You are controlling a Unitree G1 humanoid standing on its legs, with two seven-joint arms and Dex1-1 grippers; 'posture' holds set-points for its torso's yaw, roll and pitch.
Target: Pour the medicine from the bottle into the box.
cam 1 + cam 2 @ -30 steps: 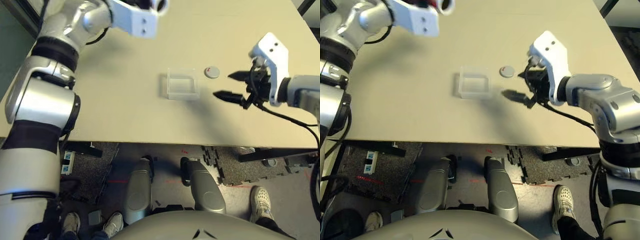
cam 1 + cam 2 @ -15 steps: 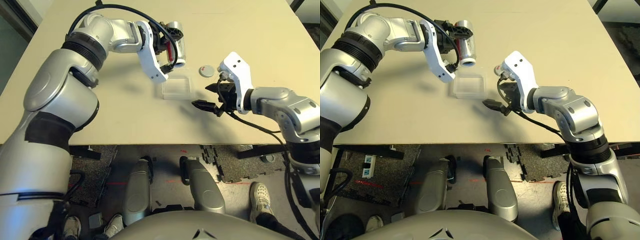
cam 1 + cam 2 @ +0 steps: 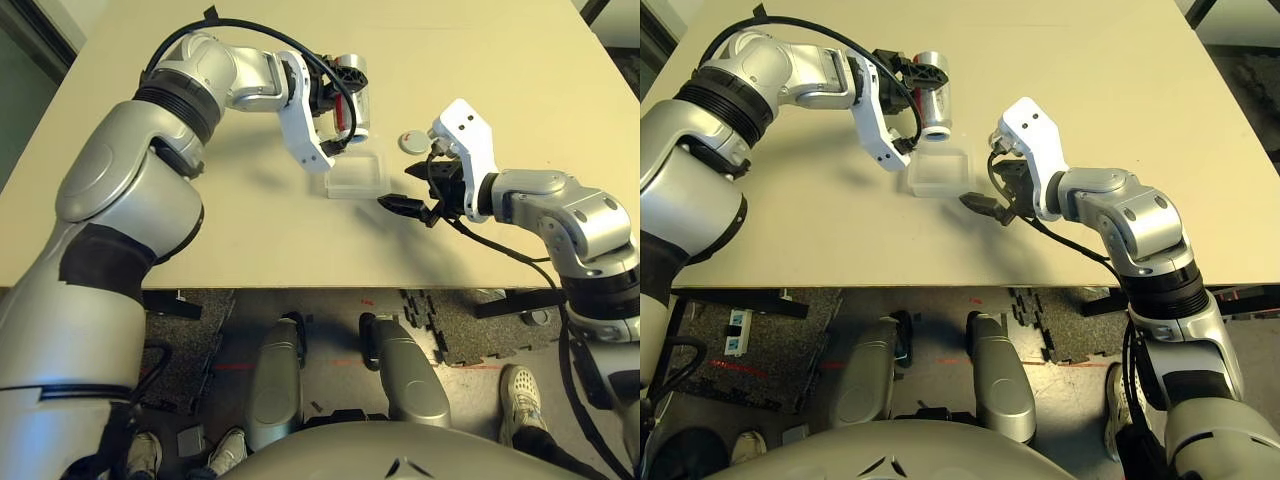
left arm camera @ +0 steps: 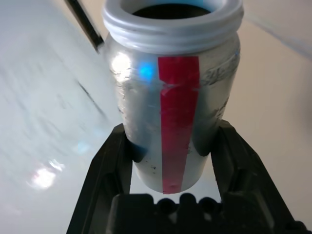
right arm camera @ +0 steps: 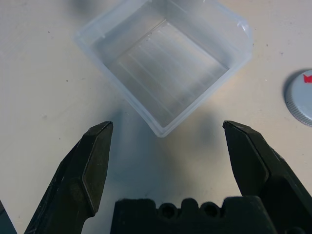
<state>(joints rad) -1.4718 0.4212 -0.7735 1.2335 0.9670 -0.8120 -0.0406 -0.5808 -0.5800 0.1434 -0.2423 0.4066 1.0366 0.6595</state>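
My left gripper (image 3: 338, 108) is shut on the bottle (image 3: 352, 92), a silver cylinder with a red stripe (image 4: 178, 122). The bottle is uncapped and held on its side above the table, its open mouth (image 3: 936, 128) just over the far edge of the box (image 3: 357, 178). The box is a clear shallow square tray standing on the table with nothing visible inside (image 5: 165, 73). My right gripper (image 3: 400, 188) hovers open just right of the box, its fingertips (image 5: 103, 129) spread wider than the box's near corner and not touching it.
The loose grey cap (image 3: 412, 141) with a red mark lies on the table right of the box, behind my right gripper. The beige table (image 3: 200, 230) reaches to its near edge below the box. A person's shoes (image 3: 522, 388) show on the floor.
The head camera has not shifted. My left arm has brought the bottle down from the far side to the box's far edge. The right gripper has moved left, close to the box, still open.
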